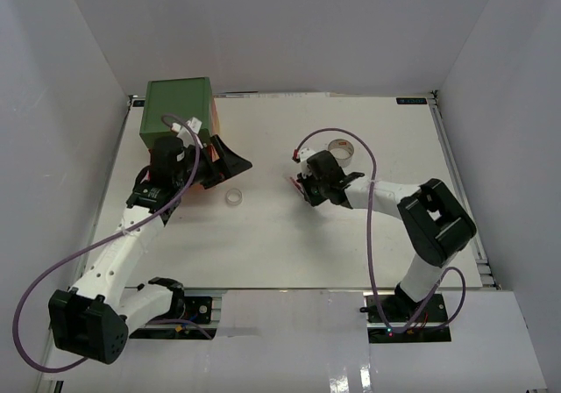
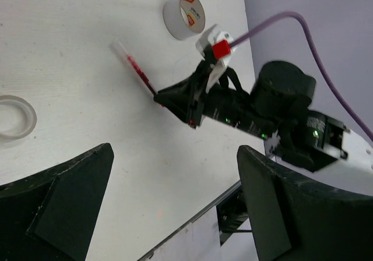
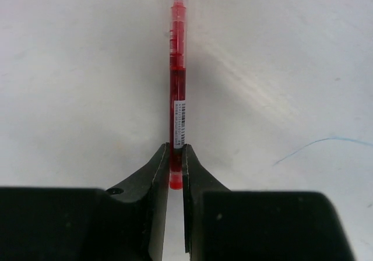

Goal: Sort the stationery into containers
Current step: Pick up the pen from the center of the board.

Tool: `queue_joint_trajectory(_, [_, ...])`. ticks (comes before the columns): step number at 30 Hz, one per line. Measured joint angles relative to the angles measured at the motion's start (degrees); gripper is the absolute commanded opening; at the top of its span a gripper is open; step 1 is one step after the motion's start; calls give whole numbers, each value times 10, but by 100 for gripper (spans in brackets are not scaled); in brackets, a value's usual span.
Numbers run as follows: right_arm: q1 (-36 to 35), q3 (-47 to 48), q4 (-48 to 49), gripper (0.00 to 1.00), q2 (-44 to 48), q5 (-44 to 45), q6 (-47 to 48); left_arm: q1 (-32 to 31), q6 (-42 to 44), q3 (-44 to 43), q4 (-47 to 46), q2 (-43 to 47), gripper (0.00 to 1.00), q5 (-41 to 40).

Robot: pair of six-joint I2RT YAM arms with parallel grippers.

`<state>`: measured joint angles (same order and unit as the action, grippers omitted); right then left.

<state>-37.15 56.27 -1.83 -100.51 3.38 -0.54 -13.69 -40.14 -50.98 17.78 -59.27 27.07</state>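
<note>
From the right wrist, the thin red translucent pen point(image 3: 177, 92) fades into glare at its far tip, its near end shows between the fingers of the right gripper point(image 3: 175, 151), and its barcode label is unreadable. From the left wrist, the small clear tape ring point(image 2: 30, 114) is cut by the left edge and the print inside the pale grey tape roll point(image 2: 173, 17) is illegible. From above, the left gripper point(image 1: 221, 158) hides the drawer fronts of the green-topped stacked box chest point(image 1: 178, 110).
</note>
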Motion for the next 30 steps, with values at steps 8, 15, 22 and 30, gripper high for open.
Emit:
queue_joint_trajectory(8, [-101,-56,50,8,149,-17,-63,-95,-66,11,-36,-45,97,-81])
queue_joint_trajectory(15, [-149,-95,127,9,217,-21,-105,-142,-95,12,-56,-92,84,-129])
queue_joint_trajectory(22, [-156,-112,149,10,223,-23,-122,-169,-106,12,-63,-116,59,-159])
queue_joint_trajectory(30, [-158,-122,170,11,241,-23,-128,-179,-114,12,-64,-129,29,-179])
